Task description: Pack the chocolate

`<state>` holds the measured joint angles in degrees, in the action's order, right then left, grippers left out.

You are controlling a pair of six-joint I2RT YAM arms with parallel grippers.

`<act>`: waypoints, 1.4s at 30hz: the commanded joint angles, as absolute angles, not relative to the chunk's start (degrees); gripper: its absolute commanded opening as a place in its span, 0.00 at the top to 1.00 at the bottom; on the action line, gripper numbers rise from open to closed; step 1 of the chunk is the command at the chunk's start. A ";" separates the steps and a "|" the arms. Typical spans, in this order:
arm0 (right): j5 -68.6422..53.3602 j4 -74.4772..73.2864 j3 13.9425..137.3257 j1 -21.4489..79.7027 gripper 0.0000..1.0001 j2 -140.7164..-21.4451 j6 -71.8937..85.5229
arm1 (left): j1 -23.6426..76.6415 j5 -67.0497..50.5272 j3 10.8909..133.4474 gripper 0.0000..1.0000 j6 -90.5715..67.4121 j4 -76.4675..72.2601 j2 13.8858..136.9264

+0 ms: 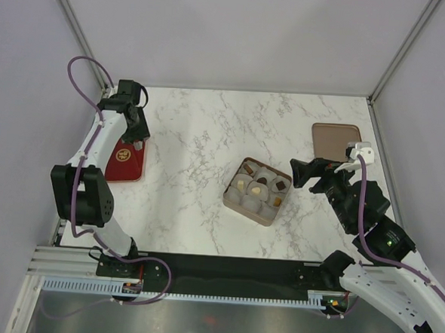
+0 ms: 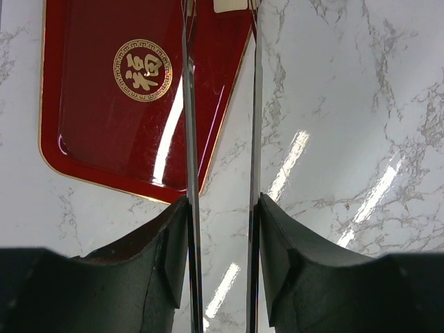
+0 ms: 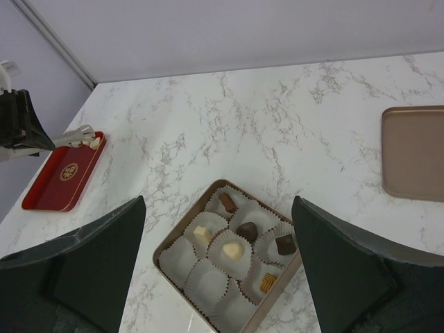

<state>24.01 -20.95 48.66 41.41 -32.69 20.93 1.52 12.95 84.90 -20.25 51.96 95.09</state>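
Note:
The tan box (image 3: 177, 223) (image 1: 234, 179) sits mid-table, lined with white paper cups. Several chocolates lie in them: a cream square (image 3: 202, 234), a cream heart (image 3: 233, 250), a dark round piece (image 3: 247, 231), a dark square (image 3: 285, 243), a brown bar (image 3: 227, 202) and a ridged tan piece (image 3: 268, 282). My right gripper (image 3: 218, 201) (image 1: 301, 175) hangs open above the box's right side, holding nothing. My left gripper (image 2: 222, 201) (image 1: 136, 135) is shut on metal tongs (image 2: 189, 104). A cream chocolate (image 2: 230, 5) sits between the tongs' tips over the red tray (image 2: 104, 118) (image 1: 124, 162).
The box's tan lid (image 1: 335, 139) (image 3: 415, 152) lies flat at the back right. Three paper cups on the box's near-left side (image 3: 177, 257) are empty. Grey walls close the table on the left, back and right.

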 commanded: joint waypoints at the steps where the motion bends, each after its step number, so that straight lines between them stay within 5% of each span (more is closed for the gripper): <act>1: 24.79 -18.98 48.52 41.31 0.05 -32.96 20.13 | 1.06 12.75 84.64 0.51 -18.11 48.87 95.80; 42: 25.93 -18.63 47.99 41.40 0.05 -32.52 19.86 | -1.93 9.93 82.71 0.51 -18.37 49.39 99.05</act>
<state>24.51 -20.45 48.21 41.41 -32.77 20.53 -1.65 10.72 82.74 -19.81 50.76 97.91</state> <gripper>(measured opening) 0.949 0.493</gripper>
